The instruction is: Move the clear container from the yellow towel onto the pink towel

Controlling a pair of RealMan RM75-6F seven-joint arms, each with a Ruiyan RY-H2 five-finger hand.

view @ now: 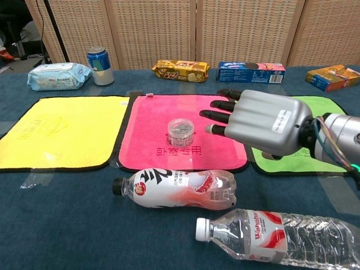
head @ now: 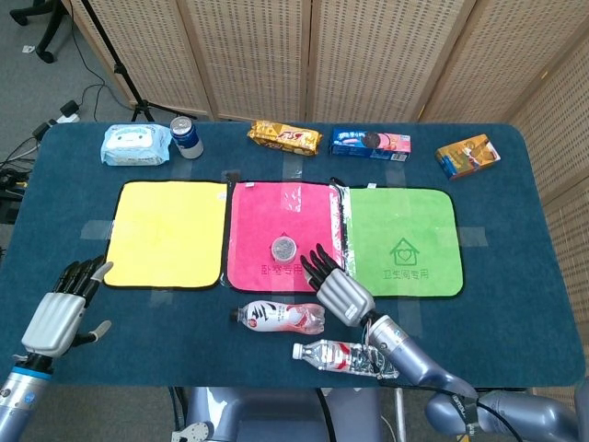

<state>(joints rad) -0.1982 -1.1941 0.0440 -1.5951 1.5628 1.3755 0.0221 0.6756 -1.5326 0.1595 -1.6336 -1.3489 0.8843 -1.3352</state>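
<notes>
Blue-clothed table (head: 515, 304): small clear round container (head: 283, 247) seated on pink towel (head: 262, 207) — right hand (head: 335, 287) beside it, fingers spread, empty; left hand (head: 64, 308) likewise spread.

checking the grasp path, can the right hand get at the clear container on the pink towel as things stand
Probably yes: the right hand, fingers apart, is just beside the clear container with bare pink towel between them.

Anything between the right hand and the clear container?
Nothing: only bare pink towel between the right hand and the container, clearest in the chest view.
</notes>
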